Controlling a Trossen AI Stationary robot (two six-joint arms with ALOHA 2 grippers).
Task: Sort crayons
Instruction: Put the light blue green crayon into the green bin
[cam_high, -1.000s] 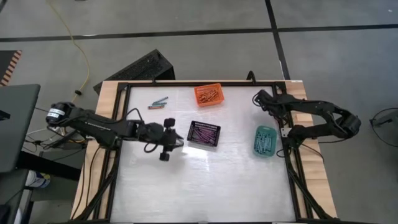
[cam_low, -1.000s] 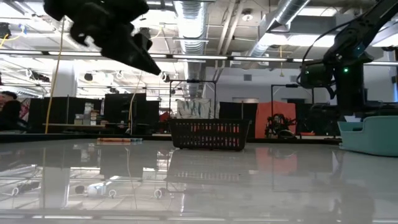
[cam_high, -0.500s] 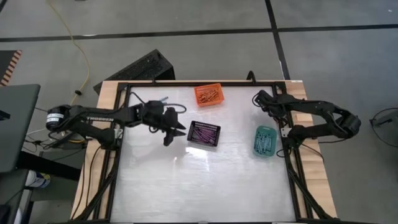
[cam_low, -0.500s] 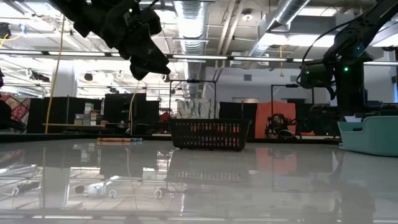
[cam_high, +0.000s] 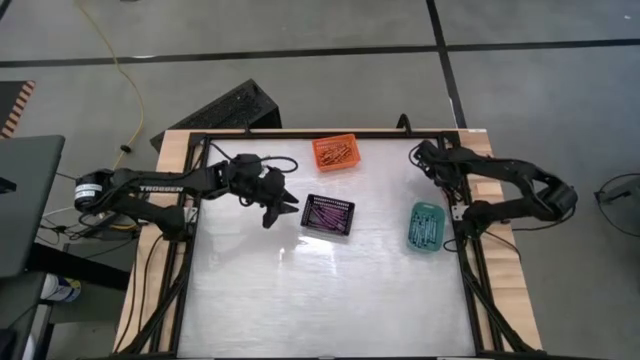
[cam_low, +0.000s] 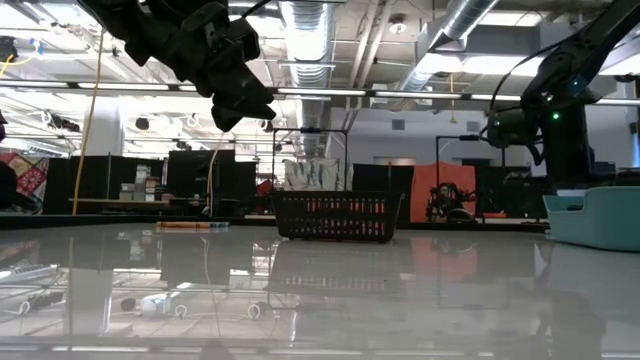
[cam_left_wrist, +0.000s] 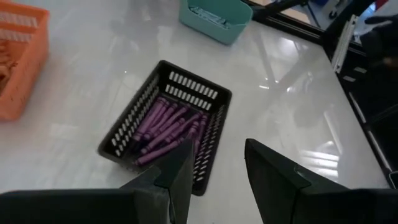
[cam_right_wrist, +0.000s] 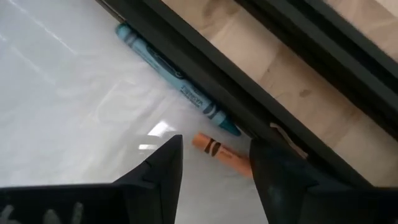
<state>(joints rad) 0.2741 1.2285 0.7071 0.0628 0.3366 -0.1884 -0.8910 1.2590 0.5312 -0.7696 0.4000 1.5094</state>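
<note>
My left gripper hangs open and empty above the table, just left of the black basket, which holds purple crayons. My right gripper is open at the table's far right corner and points down. Below it, against the dark frame rail, lie an orange crayon and a blue crayon. The orange crayon's end shows between the fingertips, and I see no touch. Three more crayons lie on the table at the far left.
An orange basket with orange crayons stands at the far middle. A teal basket stands by the right edge. A dark metal frame runs round the white table top. The near half of the table is bare.
My left gripper has swung toward the table's far edge, from the near-left of the black basket to beside its far-left corner. It has rolled about its own axis and stayed open and high above the table.
</note>
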